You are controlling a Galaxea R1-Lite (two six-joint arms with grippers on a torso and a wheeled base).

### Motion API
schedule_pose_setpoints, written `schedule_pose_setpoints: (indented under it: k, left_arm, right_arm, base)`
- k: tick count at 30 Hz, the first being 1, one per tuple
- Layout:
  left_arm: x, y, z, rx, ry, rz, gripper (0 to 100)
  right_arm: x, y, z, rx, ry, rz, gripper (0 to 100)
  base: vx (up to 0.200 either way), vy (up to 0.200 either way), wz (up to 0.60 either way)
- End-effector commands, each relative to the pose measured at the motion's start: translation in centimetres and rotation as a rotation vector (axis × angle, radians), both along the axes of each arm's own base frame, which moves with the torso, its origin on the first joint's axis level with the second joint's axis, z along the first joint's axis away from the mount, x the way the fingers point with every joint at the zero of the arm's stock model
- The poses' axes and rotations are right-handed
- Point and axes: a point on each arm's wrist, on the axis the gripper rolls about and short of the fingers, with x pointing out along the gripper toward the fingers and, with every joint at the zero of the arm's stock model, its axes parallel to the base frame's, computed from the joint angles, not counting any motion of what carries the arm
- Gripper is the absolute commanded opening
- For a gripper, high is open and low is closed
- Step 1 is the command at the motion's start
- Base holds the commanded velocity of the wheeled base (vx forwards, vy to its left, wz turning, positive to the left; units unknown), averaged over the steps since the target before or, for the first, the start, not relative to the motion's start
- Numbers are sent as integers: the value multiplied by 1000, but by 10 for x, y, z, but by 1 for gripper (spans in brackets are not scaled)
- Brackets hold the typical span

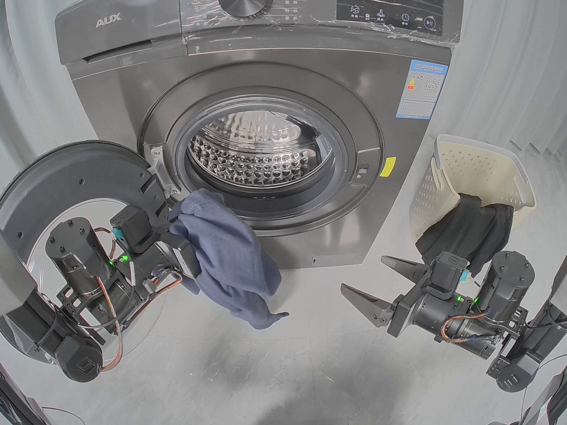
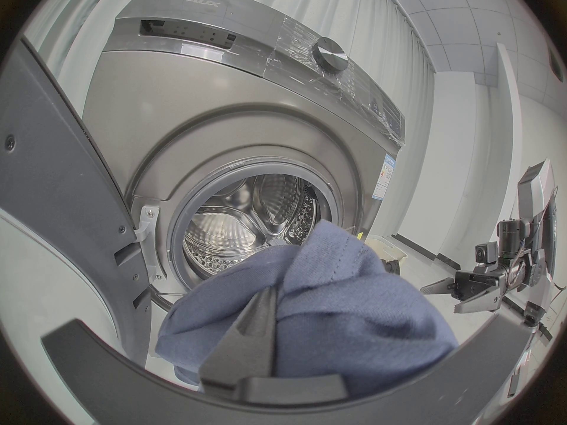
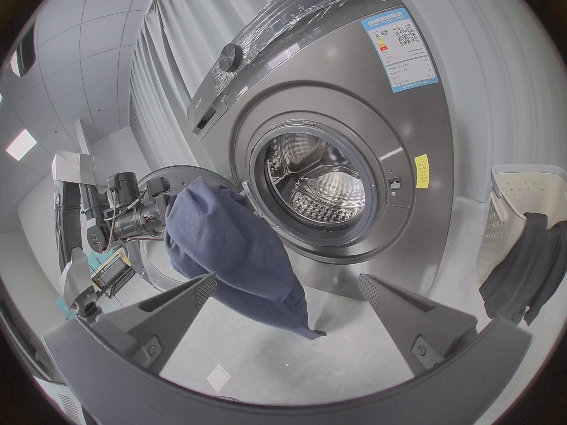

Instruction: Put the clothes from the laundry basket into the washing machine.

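A grey front-loading washing machine point(image 1: 248, 90) stands ahead with its round door point(image 1: 71, 178) swung open to the left and its steel drum point(image 1: 254, 149) bare. My left gripper point(image 1: 186, 237) is shut on a blue garment point(image 1: 233, 255), held just below and left of the drum opening; the cloth hangs toward the floor. The same blue garment point(image 2: 331, 308) drapes over the left fingers point(image 2: 248, 337). My right gripper point(image 1: 384, 284) is open and holds nothing, low on the right, in front of the cream laundry basket point(image 1: 484, 172). A dark garment point(image 1: 472, 231) hangs over the basket's front rim.
Pale curtains point(image 1: 520, 60) hang behind the machine. The grey floor point(image 1: 307, 361) in front of the machine lies between both arms. The open door stands close to my left arm.
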Motion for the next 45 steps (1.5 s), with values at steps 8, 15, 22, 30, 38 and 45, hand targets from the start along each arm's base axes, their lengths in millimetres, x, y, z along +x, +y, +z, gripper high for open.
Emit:
schedule_pose_setpoints:
  k: [8,15,22,30,38,45]
  left_arm:
    - [2,-11,-11,23,33,-26,0]
    - [5,-16,-14,28,33,-36,0]
    - [7,-21,-20,41,51,-44,0]
    - [28,-54,-47,67,90,-81,0]
    - [71,-84,-70,33,77,-86,0]
    - [116,-95,-83,10,40,-51,0]
  right_arm:
    - [3,-1,0,4,-3,-25,100]
    - [3,-1,1,5,-5,-27,100]
    - [1,2,1,6,-6,-13,100]
    - [-3,5,5,23,-6,-24,100]
    - [-7,8,5,27,-2,-6,100]
    - [-6,9,3,23,2,-4,100]
  base:
    - [200,0,0]
    - [200,0,0]
    - [114,0,0]
    - [0,0,0]
    - [0,0,0]
    - [0,0,0]
